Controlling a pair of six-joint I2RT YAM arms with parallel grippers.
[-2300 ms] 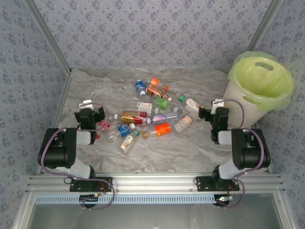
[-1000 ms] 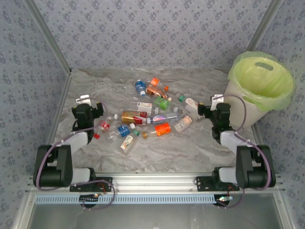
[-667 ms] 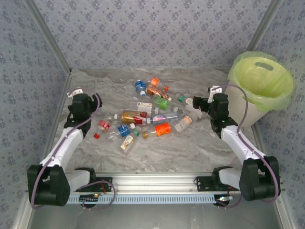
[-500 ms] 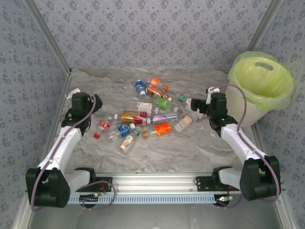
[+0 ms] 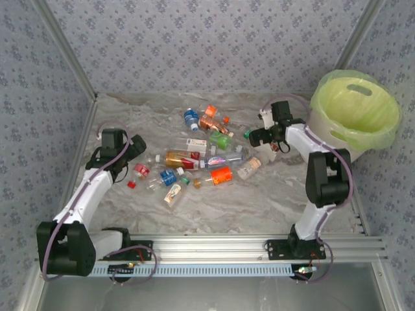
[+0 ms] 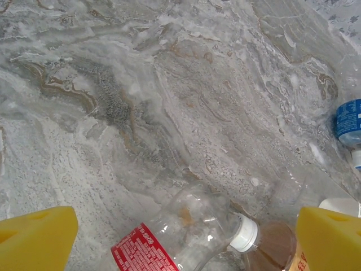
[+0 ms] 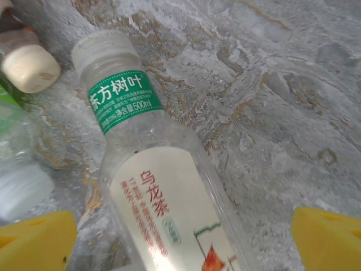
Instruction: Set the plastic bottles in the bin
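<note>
twelve or so plastic bottles (image 5: 222, 175) lie scattered on the marble-patterned table (image 5: 259, 207) between the two grippers, none of them in the bin (image 5: 322, 126). both grippers are spread fully wide and hold nothing.

the left gripper (image 6: 180, 241) hangs over the pile's edge. a clear red-labelled bottle (image 6: 189, 223) lies between its yellow fingertips (image 6: 34, 237), base towards the right-hand finger. an amber bottle (image 6: 276, 245) sits just past that base, and a blue-labelled bottle (image 6: 350, 121) lies farther ahead on the same side. the right gripper (image 7: 180, 240) straddles an oolong tea bottle (image 7: 155, 192) with a green neck band and a white label. its neck points ahead and to the left of the fingers, and neither finger touches it.

the clear bottles look empty, so i judge them light, thin-walled and slick. they would likely roll on the smooth table and dent under a hard squeeze. the best hold seems to be across the labelled body near its middle, jaws square to the long axis. the neck is stiffer but narrow. whether the amber one holds liquid or is just tinted i cannot tell.

the bin stands behind the right gripper, on its wrist side and near. its lime-green bag (image 5: 363, 110) looks bare inside, as far as the top view sees in.
</note>
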